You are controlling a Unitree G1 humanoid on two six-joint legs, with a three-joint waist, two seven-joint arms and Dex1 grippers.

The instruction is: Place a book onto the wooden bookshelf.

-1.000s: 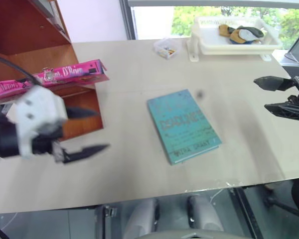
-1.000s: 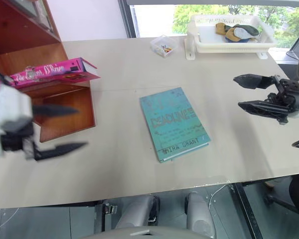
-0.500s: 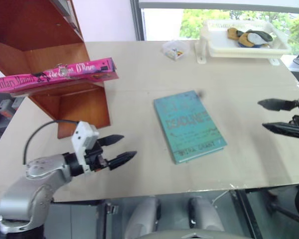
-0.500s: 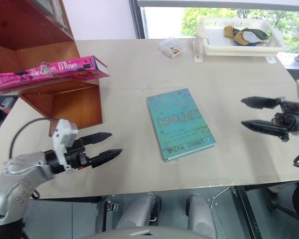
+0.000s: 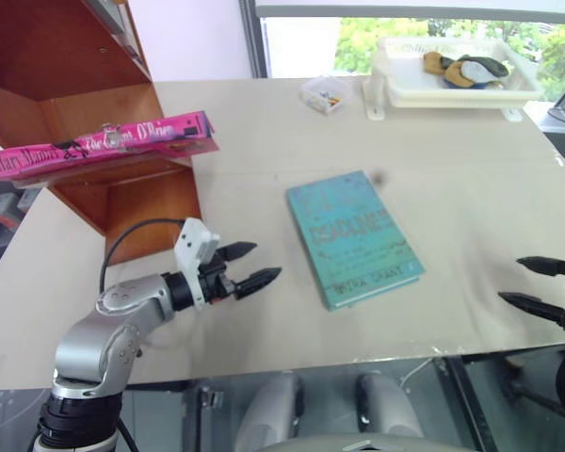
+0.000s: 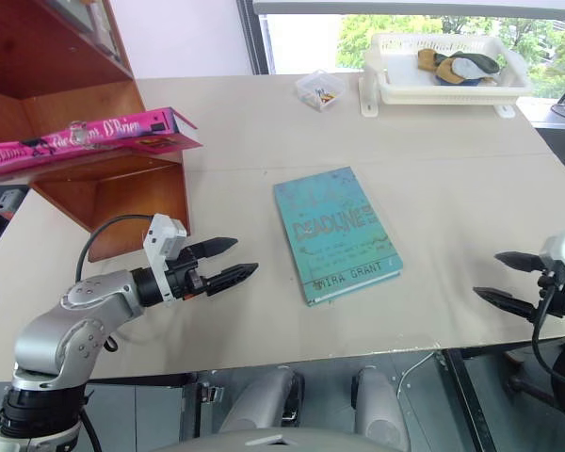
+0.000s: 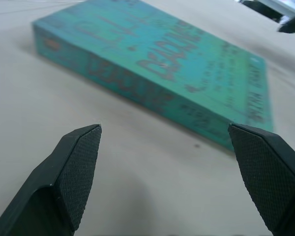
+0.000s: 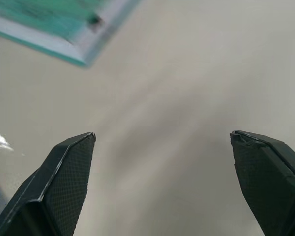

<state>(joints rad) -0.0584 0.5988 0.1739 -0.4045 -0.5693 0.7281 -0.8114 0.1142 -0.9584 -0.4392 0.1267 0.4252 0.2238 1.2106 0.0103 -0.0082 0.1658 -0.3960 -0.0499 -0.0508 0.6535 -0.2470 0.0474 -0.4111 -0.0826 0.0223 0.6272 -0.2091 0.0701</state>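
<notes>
On the wooden bookshelf [image 5: 122, 202] the book [image 5: 99, 148] lies flat, spine seemingly frontward, lengthwise sideways; both end effectors gape empty.

The left hand [image 7: 164, 147] hovers spread wide above the counter [image 7: 64, 93], its fingers [image 7: 78, 162] pointing at the teal book [image 7: 157, 64].

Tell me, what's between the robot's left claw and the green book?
Nothing: only bare table lies between the open left gripper and the teal-green book. The left wrist view shows the same bare stretch.
</notes>
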